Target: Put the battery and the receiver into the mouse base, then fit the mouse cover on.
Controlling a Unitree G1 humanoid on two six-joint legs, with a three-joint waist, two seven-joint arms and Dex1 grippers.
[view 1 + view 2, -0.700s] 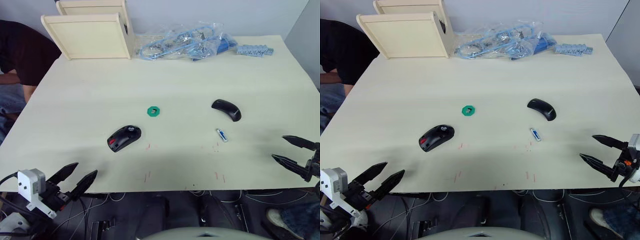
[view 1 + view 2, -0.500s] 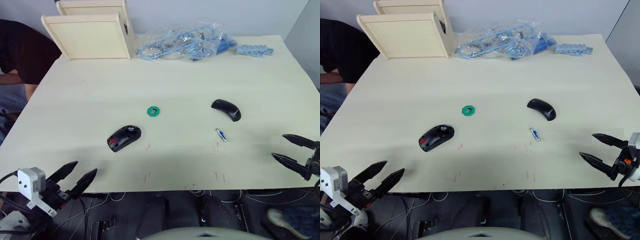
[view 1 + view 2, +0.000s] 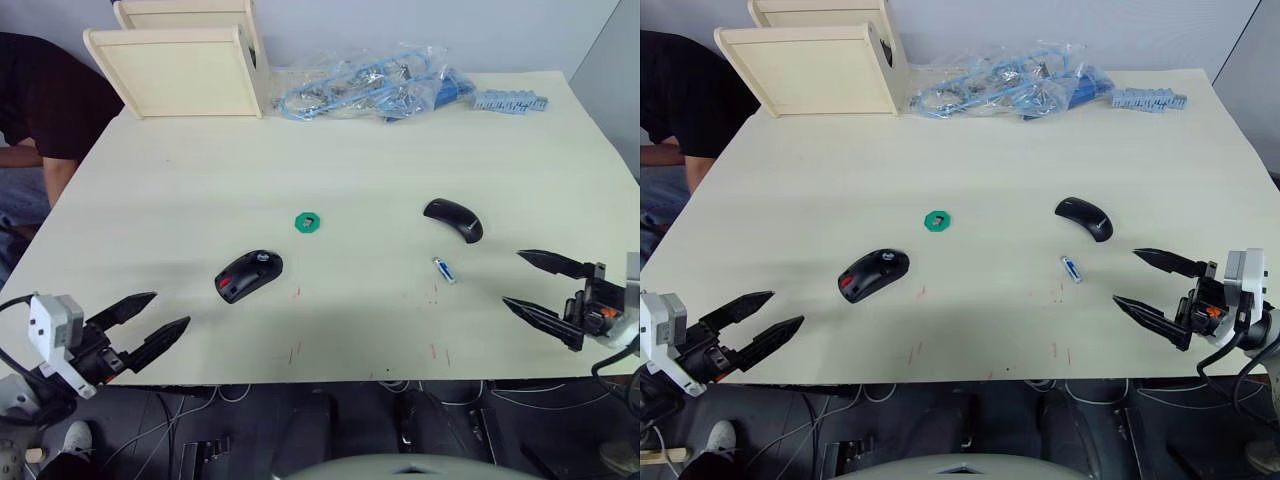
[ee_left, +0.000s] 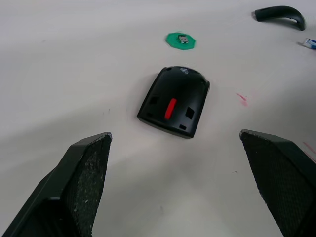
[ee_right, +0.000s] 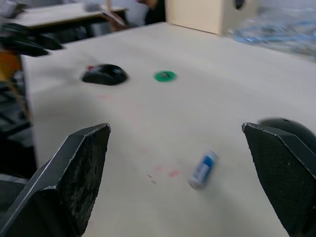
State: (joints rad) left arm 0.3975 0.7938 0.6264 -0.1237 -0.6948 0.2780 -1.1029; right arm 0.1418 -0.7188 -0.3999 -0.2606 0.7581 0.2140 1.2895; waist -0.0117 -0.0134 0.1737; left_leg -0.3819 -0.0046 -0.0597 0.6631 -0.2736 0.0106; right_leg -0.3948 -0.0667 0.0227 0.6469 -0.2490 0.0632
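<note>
Spreading across nearly everything in sight, the pale surface (image 3: 350, 150) carries the loose parts, with a cream wooden box (image 3: 180, 70) at its far left edge and a clear bag of blue cables (image 3: 370, 85) at the far middle; a person in a dark top (image 3: 40, 100) sits past the far left corner, and a grey wall closes off the room behind. Nothing of the job looks done yet. The mouse base (image 3: 248, 275) lies open near the left of centre, red patch showing and no battery in it, as far as I can judge. The mouse cover (image 3: 453, 219) rests well apart from it on the right. The left end effector (image 3: 150, 321) hangs at the near left edge, fingers spread wide and holding nothing, aimed toward the base. The right end effector (image 3: 532, 284) hovers over the near right part of the surface, also released and empty. The green scalloped disc (image 3: 308, 222) lies beyond the base, with the receiver (image 4: 181, 38) lying on it. The battery (image 3: 444, 270) lies just nearer than the cover, to the left of the right fingers. Battery, receiver and cover all remain to be fitted.
</note>
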